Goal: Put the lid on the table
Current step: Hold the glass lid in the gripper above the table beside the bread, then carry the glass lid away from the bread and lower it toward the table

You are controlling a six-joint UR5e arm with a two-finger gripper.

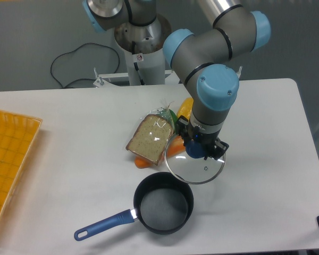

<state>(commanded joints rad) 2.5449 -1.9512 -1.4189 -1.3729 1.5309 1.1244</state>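
Note:
The round clear glass lid (pixel 198 168) with a metal rim and a small vent hole hangs level well above the white table (pixel 266 159), right of centre. My gripper (pixel 198 150) points straight down and is shut on the lid's blue centre knob. The lid's near edge overlaps the far right rim of the dark saucepan (pixel 164 203), which stands open on the table with its blue handle pointing front left. The lid does not touch the table.
A bagged slice of bread (pixel 151 138) lies left of the lid, on top of an orange carrot-like item (pixel 149 161). A yellow item (pixel 185 108) lies behind the gripper. A yellow-orange grid tray (pixel 8 164) sits at the left edge. A black cable (pixel 74 64) lies behind the table.

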